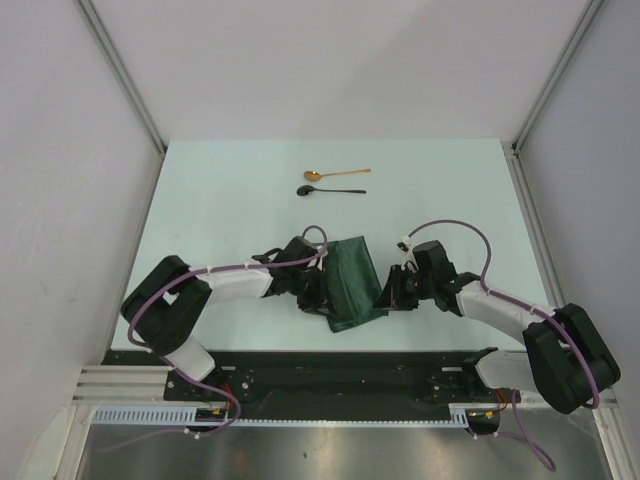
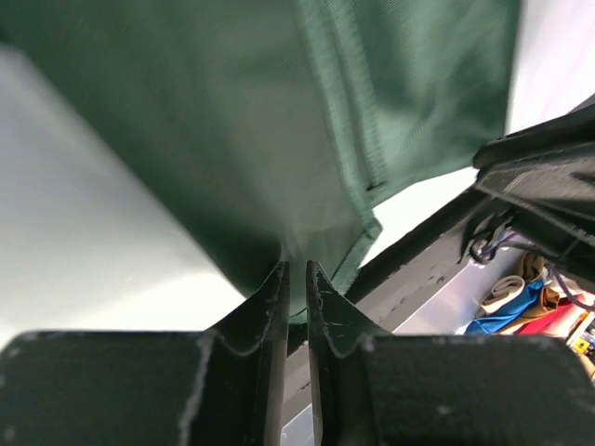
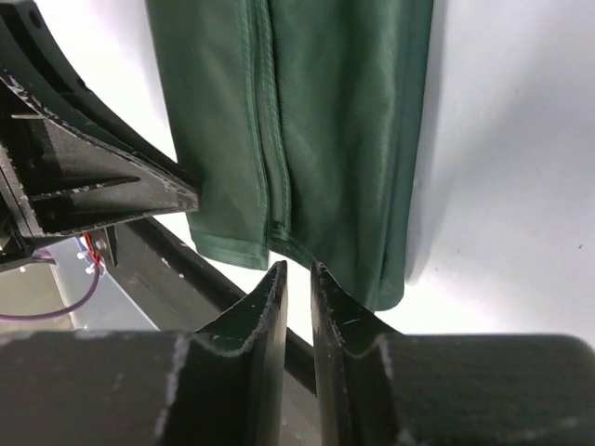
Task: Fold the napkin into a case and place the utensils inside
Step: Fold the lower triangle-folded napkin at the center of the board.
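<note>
Napkin (image 1: 352,285) folded; gold spoon (image 1: 335,174), black spoon (image 1: 330,190) outside, well apart.

1 napkin (image 1: 352,282), 1 gold spoon (image 1: 336,174), 1 black spoon (image 1: 331,190), 1 table (image 1: 220,200)

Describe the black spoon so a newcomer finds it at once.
On the pale table, look beyond the dark green napkin toward the far edge, where two slim spoons lie side by side, bowls to the left. The black spoon is the one nearer the napkin; its neighbour, the gold spoon, is shiny yellow.
</note>
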